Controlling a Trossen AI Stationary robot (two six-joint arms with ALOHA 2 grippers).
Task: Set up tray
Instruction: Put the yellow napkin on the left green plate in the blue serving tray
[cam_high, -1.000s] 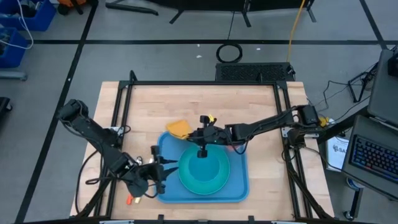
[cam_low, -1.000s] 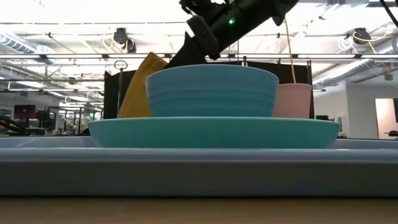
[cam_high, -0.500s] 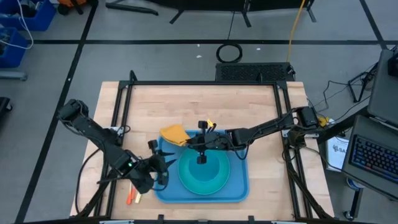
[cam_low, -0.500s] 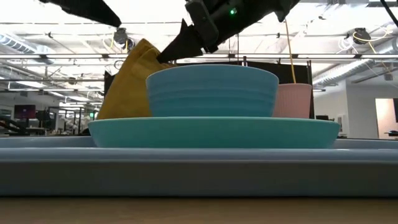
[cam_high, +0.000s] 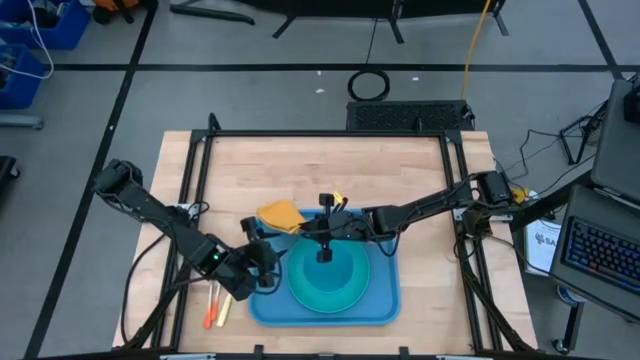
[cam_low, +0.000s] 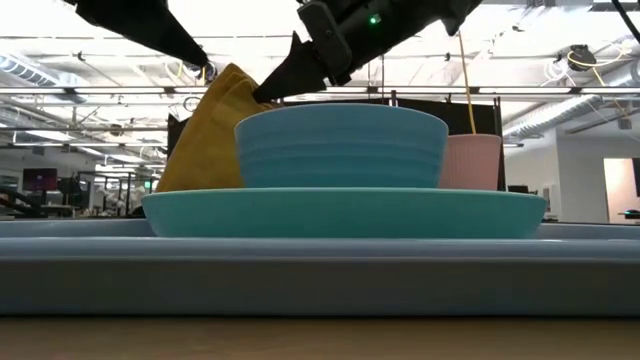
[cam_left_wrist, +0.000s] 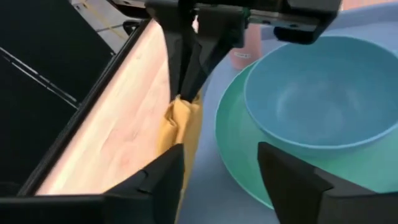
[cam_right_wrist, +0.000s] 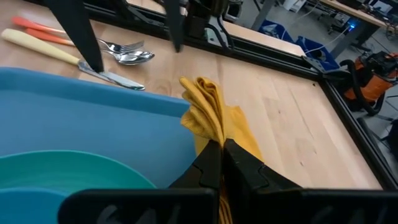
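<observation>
Tray (cam_high: 385, 300): blue, flat on the desk (cam_high: 330, 170), near its front edge. It carried a turquoise plate (cam_high: 300, 290) with a blue bowl (cam_high: 335, 268) on it.

Right claw (cam_right_wrist: 219, 163): clamped on a yellow cloth (cam_right_wrist: 214, 118) at the tray's far left corner.

Left claw (cam_left_wrist: 221, 171): fingers spread, gripping nothing, at the tray's left edge, near the cloth.

Cutlery (cam_high: 215, 305): on the desk, left of the tray.

Grey floor (cam_high: 250, 90) — bright ceiling lights (cam_low: 580, 55)
</observation>
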